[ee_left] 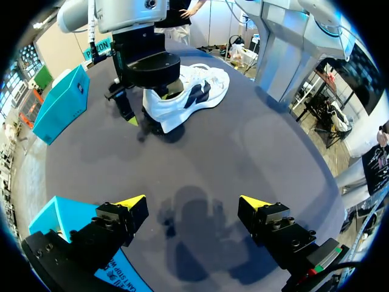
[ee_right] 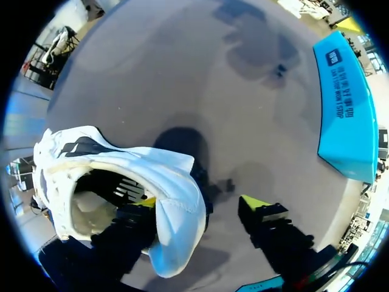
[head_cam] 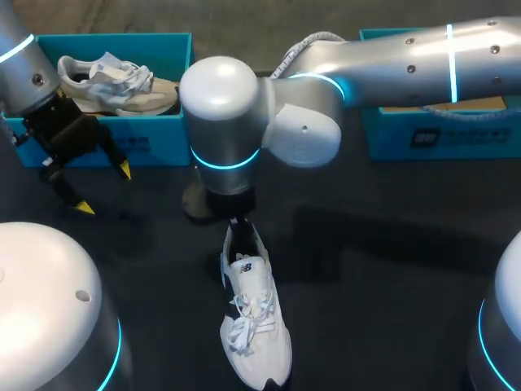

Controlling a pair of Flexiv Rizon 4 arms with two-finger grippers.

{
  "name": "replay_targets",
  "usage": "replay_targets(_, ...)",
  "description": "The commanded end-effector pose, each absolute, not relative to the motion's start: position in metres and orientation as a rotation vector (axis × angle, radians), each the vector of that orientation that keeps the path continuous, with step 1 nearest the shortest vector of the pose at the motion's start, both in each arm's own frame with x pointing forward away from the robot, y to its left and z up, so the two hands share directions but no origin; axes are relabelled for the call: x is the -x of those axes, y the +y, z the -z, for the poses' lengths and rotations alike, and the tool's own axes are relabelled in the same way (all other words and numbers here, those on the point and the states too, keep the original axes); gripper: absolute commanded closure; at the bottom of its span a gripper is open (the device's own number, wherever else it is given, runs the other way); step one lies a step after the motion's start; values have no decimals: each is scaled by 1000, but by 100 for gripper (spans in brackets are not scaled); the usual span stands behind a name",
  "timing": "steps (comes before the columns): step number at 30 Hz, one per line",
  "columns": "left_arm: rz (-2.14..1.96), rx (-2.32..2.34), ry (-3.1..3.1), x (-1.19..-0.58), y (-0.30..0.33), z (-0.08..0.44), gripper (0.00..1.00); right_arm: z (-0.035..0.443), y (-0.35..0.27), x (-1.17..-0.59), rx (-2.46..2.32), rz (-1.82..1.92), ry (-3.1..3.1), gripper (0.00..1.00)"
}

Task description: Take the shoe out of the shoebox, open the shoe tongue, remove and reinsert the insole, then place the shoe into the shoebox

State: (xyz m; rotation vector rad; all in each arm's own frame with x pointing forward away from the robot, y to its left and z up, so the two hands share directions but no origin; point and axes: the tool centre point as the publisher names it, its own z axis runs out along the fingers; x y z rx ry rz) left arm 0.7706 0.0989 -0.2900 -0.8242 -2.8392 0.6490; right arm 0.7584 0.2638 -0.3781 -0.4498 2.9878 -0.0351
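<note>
The white sneaker [head_cam: 254,326] lies on the surface [head_cam: 366,269], toe toward the robot, heel away. Well left of it, the left hand [head_cam: 102,189] hangs released. The right hand [ee_right: 199,204] is at its heel, spread, one finger inside the collar; this arm is nearer.

The robot's 2 silver-grey arms, the left arm [head_cam: 20,57] and right arm [head_cam: 407,57], have smooth, rounded joints ringed by glowing cyan light bands [head_cam: 224,160]. Small dark screws [head_cam: 411,47] dot the right arm's shell; a pale braided cable [head_cam: 305,45] runs along it. The black, blocky left gripper [ee_left: 192,202] and right gripper [ee_right: 200,202] each carry 2 bright yellow fingertips [ee_left: 252,201].
</note>
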Motion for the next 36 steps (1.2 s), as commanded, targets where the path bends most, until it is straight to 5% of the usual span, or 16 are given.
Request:
replay_targets(1,-645,825,-2839,-770,99,290,0,383,267,-758,453,43,2993,51)
replay_targets(4,-645,825,-2839,-770,99,290,0,385,265,-755,460,49,2994,59)
replay_targets(6,-645,825,-2839,-770,99,290,0,386,264,-752,458,52,2995,80)
replay_targets(7,-645,825,-2839,-770,99,290,0,387,263,-752,455,51,2995,100)
replay_targets(18,-645,825,-2839,-770,99,290,0,369,255,-749,433,81,2960,100)
replay_targets(36,-645,825,-2839,-770,99,290,0,270,204,-807,382,121,2821,100)
